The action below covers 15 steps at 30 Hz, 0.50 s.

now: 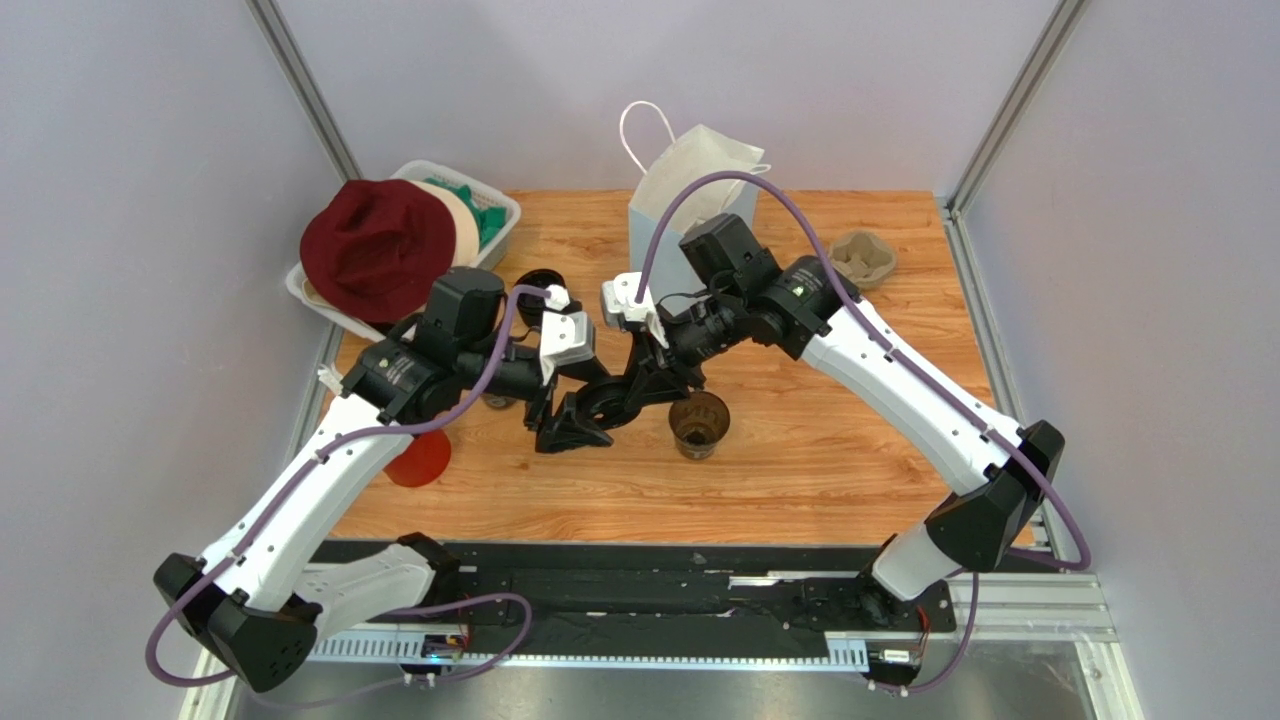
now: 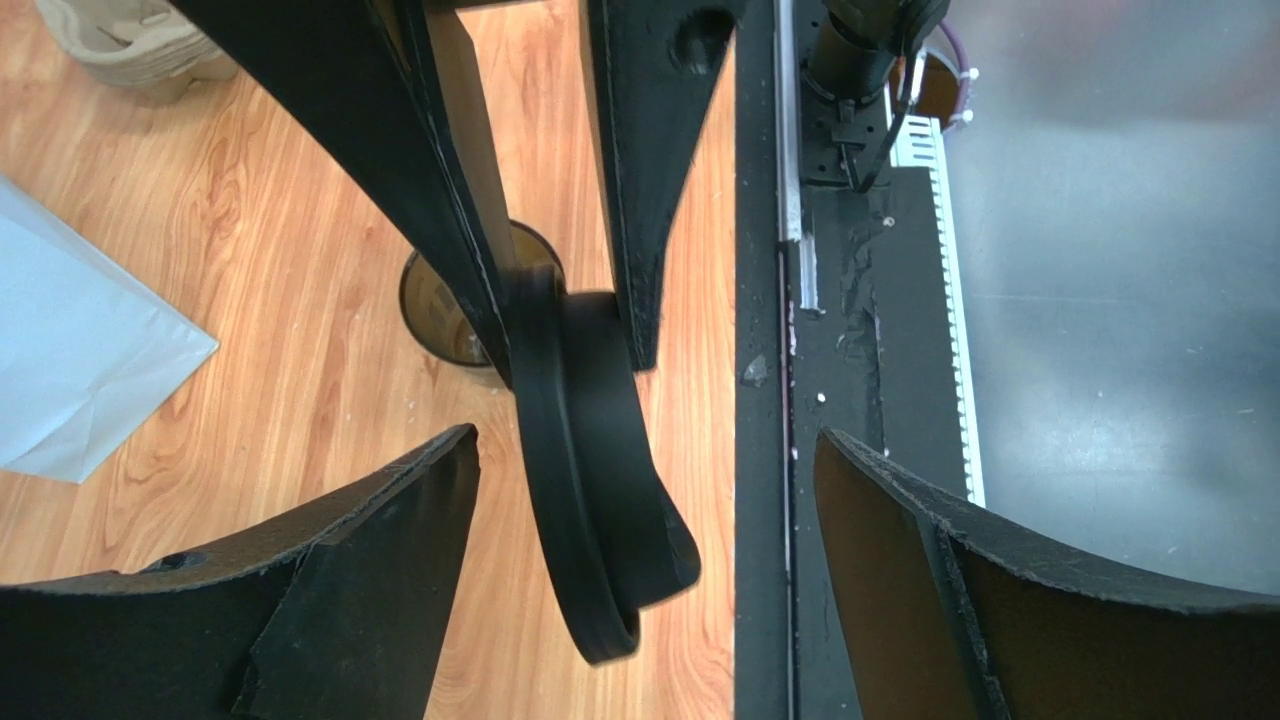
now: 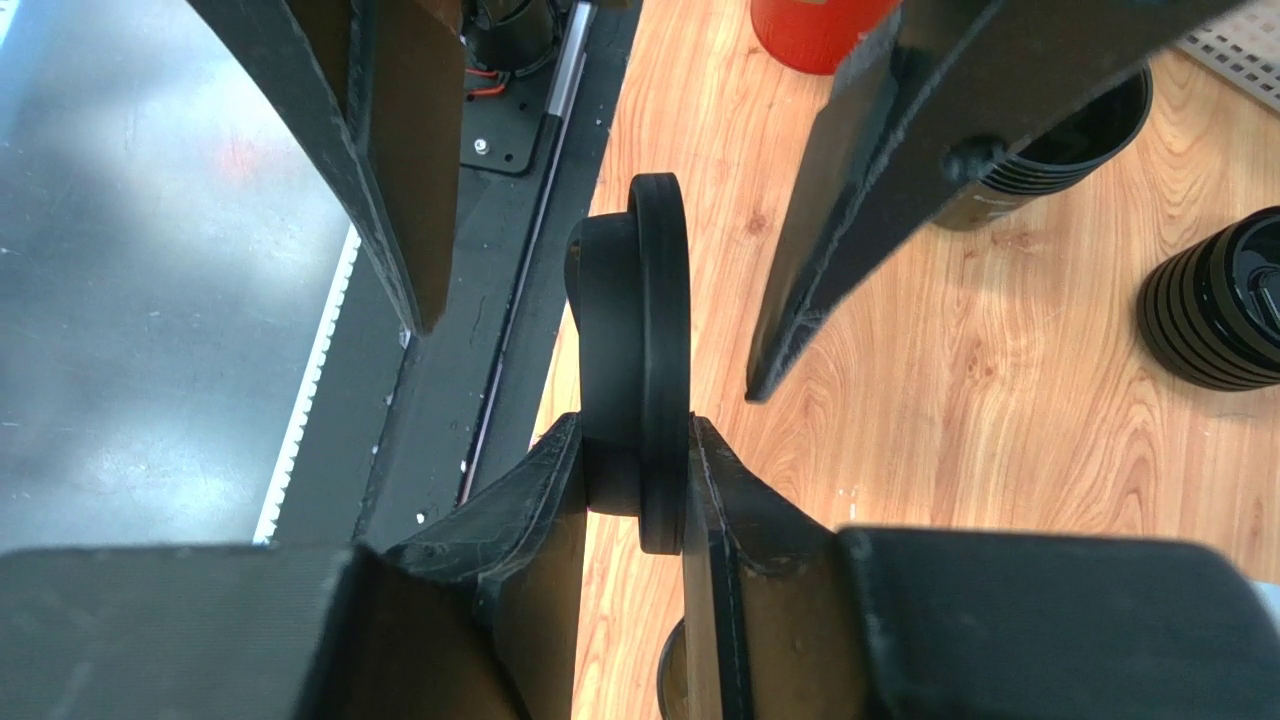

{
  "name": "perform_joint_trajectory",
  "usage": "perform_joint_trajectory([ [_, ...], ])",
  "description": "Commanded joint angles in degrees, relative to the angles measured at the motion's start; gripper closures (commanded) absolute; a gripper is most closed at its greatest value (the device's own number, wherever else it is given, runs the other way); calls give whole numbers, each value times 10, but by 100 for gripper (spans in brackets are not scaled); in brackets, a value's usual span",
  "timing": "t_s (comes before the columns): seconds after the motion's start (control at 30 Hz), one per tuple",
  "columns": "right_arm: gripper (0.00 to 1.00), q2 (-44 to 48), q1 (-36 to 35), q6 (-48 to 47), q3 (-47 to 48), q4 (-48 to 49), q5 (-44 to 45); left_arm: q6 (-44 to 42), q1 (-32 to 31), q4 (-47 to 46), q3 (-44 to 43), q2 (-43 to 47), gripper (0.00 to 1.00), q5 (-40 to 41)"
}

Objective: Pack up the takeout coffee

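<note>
Right pincer [image 3: 639, 458] gripped a black lid [image 3: 643, 300] edge-on. Left pincer [image 2: 646, 450] stood wide, the lid between its fingers [image 2: 376, 555]. Takeout coffee [image 1: 700, 426] sat upright, uncapped, on the worktop [image 1: 842, 450] just below and beside the right pincer.

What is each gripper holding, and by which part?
Right gripper pinches the black round plastic lid across its rim. Left gripper stands open around it, holding nothing.
</note>
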<state>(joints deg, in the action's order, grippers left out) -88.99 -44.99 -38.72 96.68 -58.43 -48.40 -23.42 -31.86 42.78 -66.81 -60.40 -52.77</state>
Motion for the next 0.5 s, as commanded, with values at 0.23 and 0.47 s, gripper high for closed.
perform_joint_trajectory([
  [0.23,100,-11,2,36,25,33,-37,2,-1,-1,-36,-30,20,-33],
  [0.47,100,-30,1,43,39,34,-38,1,-6,0,-38,-39,29,-34],
])
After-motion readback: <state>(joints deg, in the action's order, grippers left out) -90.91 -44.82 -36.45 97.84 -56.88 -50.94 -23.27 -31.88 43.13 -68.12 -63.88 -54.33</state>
